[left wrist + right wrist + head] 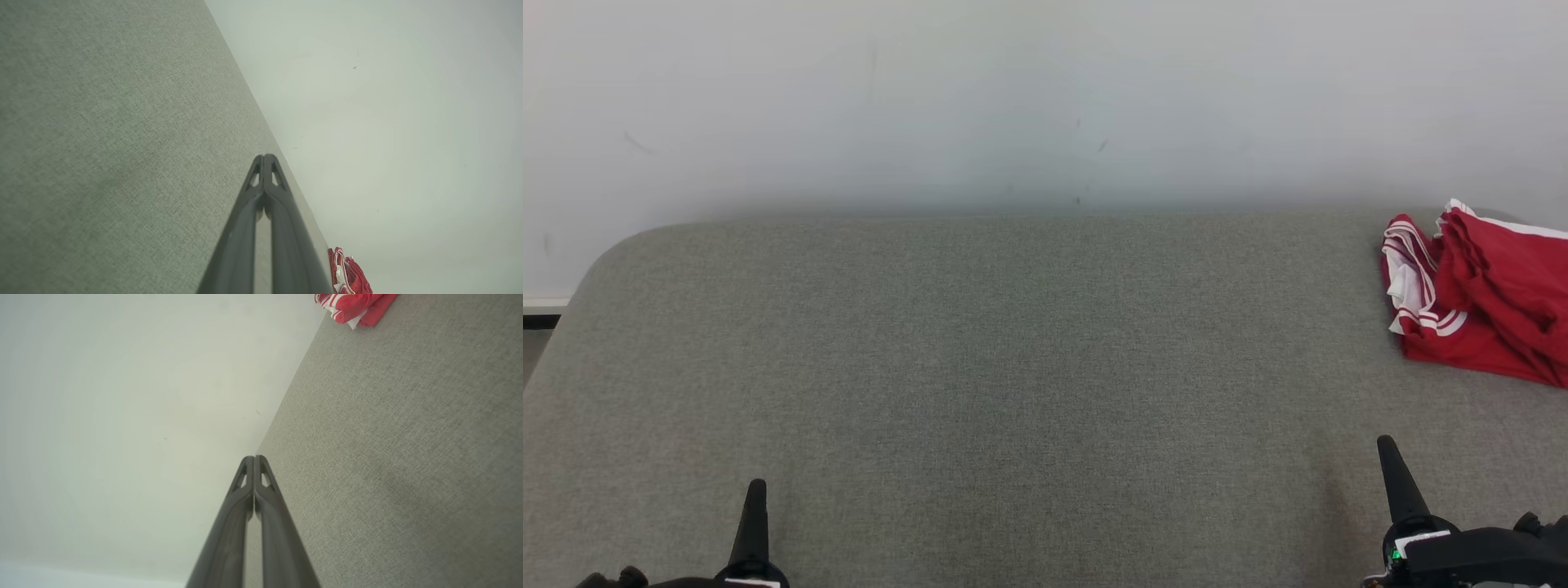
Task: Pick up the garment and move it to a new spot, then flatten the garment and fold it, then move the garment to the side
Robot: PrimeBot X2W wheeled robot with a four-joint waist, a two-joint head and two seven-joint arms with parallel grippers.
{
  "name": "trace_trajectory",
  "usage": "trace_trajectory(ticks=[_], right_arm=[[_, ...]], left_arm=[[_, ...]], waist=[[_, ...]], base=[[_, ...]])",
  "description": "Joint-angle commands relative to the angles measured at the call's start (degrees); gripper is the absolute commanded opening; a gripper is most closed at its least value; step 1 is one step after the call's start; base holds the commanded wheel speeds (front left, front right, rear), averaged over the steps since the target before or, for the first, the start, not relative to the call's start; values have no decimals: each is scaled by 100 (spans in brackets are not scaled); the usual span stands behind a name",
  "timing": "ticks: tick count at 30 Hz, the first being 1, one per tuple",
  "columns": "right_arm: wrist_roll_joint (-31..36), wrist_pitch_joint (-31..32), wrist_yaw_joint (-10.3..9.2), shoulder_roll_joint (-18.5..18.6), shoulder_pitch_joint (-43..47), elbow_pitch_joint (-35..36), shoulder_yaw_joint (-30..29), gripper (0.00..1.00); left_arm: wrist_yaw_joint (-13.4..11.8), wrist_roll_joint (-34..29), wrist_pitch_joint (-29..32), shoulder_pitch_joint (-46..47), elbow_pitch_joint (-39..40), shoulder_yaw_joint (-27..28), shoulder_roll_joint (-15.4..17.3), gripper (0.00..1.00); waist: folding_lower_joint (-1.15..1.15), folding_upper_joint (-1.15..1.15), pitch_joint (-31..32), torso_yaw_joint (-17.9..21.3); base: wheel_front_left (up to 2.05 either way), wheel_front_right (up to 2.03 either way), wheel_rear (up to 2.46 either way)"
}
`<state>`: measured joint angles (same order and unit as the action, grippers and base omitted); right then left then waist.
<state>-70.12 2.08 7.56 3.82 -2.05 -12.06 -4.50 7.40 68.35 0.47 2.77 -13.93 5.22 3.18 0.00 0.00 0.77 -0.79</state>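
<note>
A red garment with white stripes (1478, 298) lies bunched at the far right of the grey fabric surface (1013, 367), running off the head view's right edge. It also appears as the red garment (347, 273) in the left wrist view and the red garment (355, 306) in the right wrist view. My left gripper (756, 490) sits at the lower left, shut and holding nothing, its tips together (264, 157). At the lower right my right gripper (1387, 447) is shut too, tips touching (253, 458), well in front of the garment and apart from it.
A pale wall (1045, 98) rises directly behind the surface's far edge. The surface's rounded left corner (613, 245) drops off to a strip of floor and skirting. Bare grey fabric stretches between the two grippers.
</note>
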Motion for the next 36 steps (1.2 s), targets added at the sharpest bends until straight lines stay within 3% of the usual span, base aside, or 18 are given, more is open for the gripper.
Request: trace_trajectory(ticks=[1, 36], right_arm=[[-170, 35, -8, -6, -96, 19, -30, 0], [-1674, 342, -11, -68, -353, -140, -155, 0]], left_arm=[[10, 199, 45, 125, 28, 25, 0, 0], [13, 1809, 464, 311, -5, 110, -26, 0]], waist=[[0, 0, -3, 3], [0, 0, -65, 54]], base=[[0, 0, 0], [0, 0, 0]])
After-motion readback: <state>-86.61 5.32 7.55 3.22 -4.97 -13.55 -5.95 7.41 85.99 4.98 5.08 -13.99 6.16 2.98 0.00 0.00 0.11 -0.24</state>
